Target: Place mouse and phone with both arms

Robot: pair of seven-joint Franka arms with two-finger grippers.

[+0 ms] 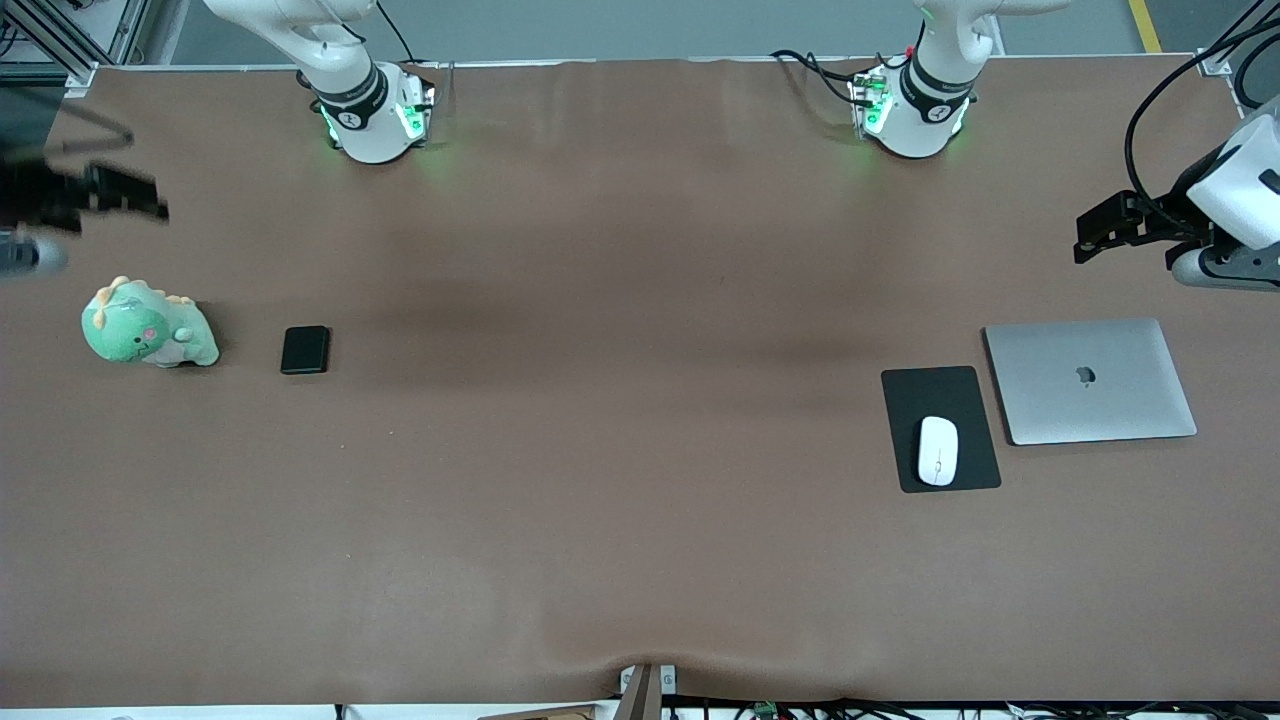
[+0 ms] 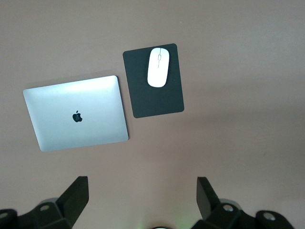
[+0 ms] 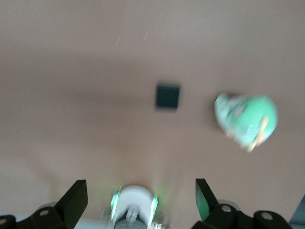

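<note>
The white mouse (image 1: pixel 938 450) lies on a black mouse pad (image 1: pixel 940 400) toward the left arm's end of the table. It also shows in the left wrist view (image 2: pixel 158 67). The glossy black phone (image 1: pixel 305 350) lies flat toward the right arm's end and shows in the right wrist view (image 3: pixel 167 96). My left gripper (image 1: pixel 1100 228) is open and empty, high over the table at the left arm's end; its fingers stand wide apart in the left wrist view (image 2: pixel 141 195). My right gripper (image 1: pixel 130 195) is open and empty, high over the table at the right arm's end (image 3: pixel 141 195).
A closed silver laptop (image 1: pixel 1090 380) lies beside the mouse pad (image 2: pixel 76 112). A green dinosaur plush toy (image 1: pixel 148 325) sits beside the phone, closer to the table's end (image 3: pixel 245 119). The two arm bases (image 1: pixel 370 110) (image 1: pixel 910 100) stand at the table's back edge.
</note>
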